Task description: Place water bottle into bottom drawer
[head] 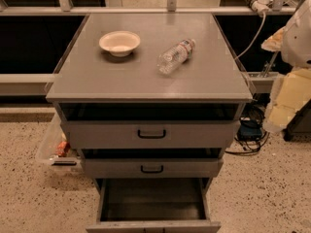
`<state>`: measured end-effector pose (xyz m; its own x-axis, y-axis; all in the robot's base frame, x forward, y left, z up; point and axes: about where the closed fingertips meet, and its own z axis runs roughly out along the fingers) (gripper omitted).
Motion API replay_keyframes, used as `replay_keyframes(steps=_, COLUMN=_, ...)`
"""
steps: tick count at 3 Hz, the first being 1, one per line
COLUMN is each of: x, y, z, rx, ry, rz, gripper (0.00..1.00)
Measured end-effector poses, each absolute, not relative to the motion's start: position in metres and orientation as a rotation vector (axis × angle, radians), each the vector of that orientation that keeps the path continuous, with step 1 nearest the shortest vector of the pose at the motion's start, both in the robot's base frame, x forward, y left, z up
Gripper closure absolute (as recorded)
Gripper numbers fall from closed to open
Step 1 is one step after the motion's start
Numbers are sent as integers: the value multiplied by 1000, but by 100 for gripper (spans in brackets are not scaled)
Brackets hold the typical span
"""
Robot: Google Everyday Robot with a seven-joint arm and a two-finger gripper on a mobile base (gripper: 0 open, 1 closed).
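The water bottle (pixel 176 56) lies on its side on the grey cabinet top (pixel 121 81), right of centre, with its white cap pointing to the back right. The bottom drawer (pixel 153 200) is pulled out at the foot of the cabinet, and its dark interior holds nothing. My arm (pixel 297 38) rises at the right edge of the view, beside the cabinet's right side. The gripper (pixel 275 41) shows there as a pale shape, well right of the bottle, well above the cabinet top and apart from it.
A white bowl (pixel 119 42) sits on the cabinet top, left of the bottle. Two shallower drawers with black handles, upper (pixel 151 134) and lower (pixel 152 169), are slightly pulled out above the bottom drawer. A clear bin (pixel 57 147) stands on the floor at the left. Cables (pixel 248 132) lie at the right.
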<state>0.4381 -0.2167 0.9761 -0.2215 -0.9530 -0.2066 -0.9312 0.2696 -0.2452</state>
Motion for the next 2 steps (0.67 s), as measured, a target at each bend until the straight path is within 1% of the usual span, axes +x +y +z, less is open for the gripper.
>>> replay_keyframes(steps=2, x=449, y=-217, z=979, rx=-1731, ry=2182, rz=-83, gripper=0)
